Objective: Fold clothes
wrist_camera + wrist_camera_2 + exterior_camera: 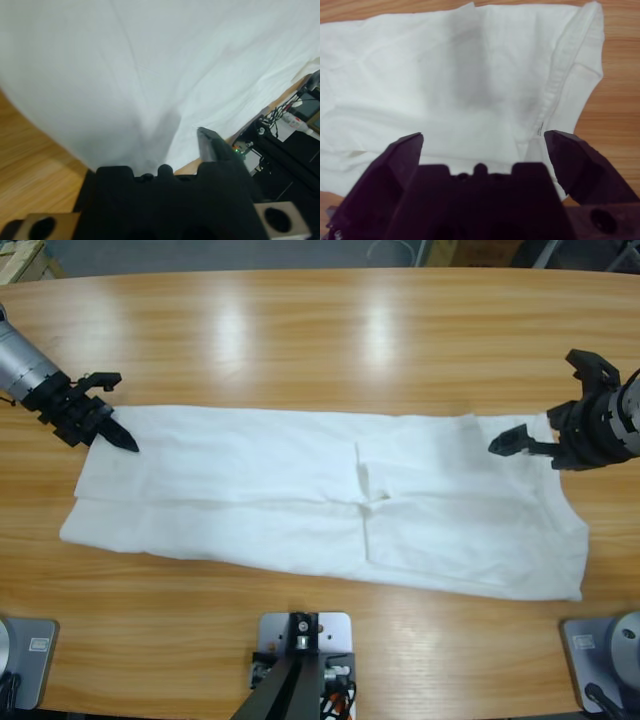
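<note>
White T-shirt point(320, 505) flat on wooden table point(320, 340), left pincer point(118, 432) and right pincer point(510, 443) at opposite ends

My white T-shirt point(300, 500) is lying flat across the wooden table, folded into a long band, lightly wrinkled, its collar end lying toward my right.

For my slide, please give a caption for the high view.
White T-shirt folded lengthwise on the wooden table, one gripper at each end.

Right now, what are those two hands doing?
Left hand at the shirt's corner, grip unclear. Right hand open over the opposite end. Shirt folded lengthwise, flat. Nothing in the way.
</note>
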`<state>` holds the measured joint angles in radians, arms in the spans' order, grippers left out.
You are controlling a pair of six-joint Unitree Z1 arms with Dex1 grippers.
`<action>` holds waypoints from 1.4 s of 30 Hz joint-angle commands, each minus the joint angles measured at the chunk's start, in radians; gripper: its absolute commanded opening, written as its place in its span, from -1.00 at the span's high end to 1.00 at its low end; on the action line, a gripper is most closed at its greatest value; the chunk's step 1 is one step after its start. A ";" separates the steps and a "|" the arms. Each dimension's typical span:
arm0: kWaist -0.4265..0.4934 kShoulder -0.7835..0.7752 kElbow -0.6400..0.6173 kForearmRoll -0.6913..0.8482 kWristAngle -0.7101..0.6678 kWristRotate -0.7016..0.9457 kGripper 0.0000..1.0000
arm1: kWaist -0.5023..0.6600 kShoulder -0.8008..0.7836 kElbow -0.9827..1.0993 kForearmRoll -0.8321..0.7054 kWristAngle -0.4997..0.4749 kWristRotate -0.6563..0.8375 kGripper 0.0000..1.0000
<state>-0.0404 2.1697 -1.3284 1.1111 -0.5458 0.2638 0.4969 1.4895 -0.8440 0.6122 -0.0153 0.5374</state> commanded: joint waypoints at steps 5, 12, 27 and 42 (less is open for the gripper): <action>-0.037 -0.031 0.027 0.011 0.056 -0.024 1.00 | -0.008 0.026 0.019 -0.022 -0.017 -0.002 -1.00; -0.031 -0.114 -0.099 0.053 0.203 -0.170 1.00 | -0.008 0.033 0.019 -0.023 -0.016 -0.004 -1.00; 0.317 -0.070 -0.401 0.337 0.369 -0.158 1.00 | -0.008 0.090 0.016 -0.066 -0.015 -0.004 -1.00; -0.076 -0.082 -0.587 0.540 0.184 -0.213 1.00 | -0.008 0.101 0.019 -0.082 -0.011 -0.004 -1.00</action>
<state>0.0454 2.0667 -1.8811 1.5032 -0.2934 0.0840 0.4967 1.5521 -0.8439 0.5461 -0.0153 0.5374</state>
